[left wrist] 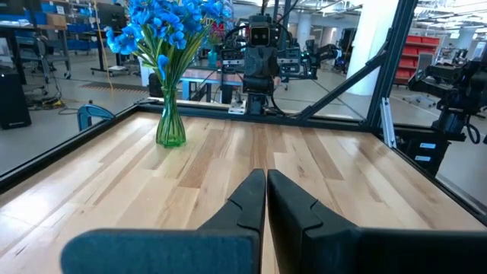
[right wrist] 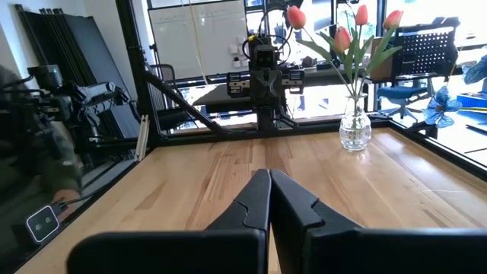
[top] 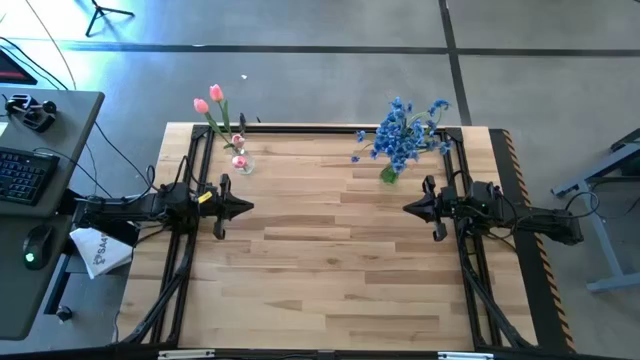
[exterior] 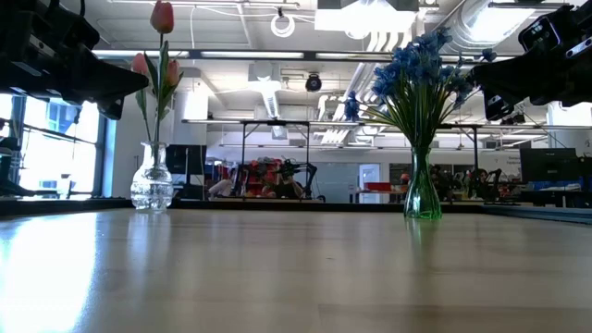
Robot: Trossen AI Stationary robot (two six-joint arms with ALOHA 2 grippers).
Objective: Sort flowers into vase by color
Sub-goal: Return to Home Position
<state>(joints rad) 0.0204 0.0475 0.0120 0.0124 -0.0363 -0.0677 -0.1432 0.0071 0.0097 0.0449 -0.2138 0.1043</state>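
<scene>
Several pink tulips (top: 213, 101) stand with their stems in a clear glass vase (top: 241, 162) near the table's far left corner; the same tulips (right wrist: 344, 34) show in the right wrist view. Sprays of small blue blossoms (top: 402, 132) stand in a green glass vase (top: 388, 175) near the far right; the left wrist view shows them (left wrist: 163, 23) too. My left gripper (top: 250, 208) hovers at the table's left side, shut, its fingers (left wrist: 265, 199) together and holding nothing. My right gripper (top: 406, 208) hovers at the right side, shut and holding nothing (right wrist: 268, 196).
Bare wooden tabletop (top: 330, 270) spreads between the two arms and toward the near edge. A black frame (top: 300, 130) runs round the table. A desk with a keyboard (top: 22, 172) and mouse stands off the left side. The room beyond holds benches and shelving.
</scene>
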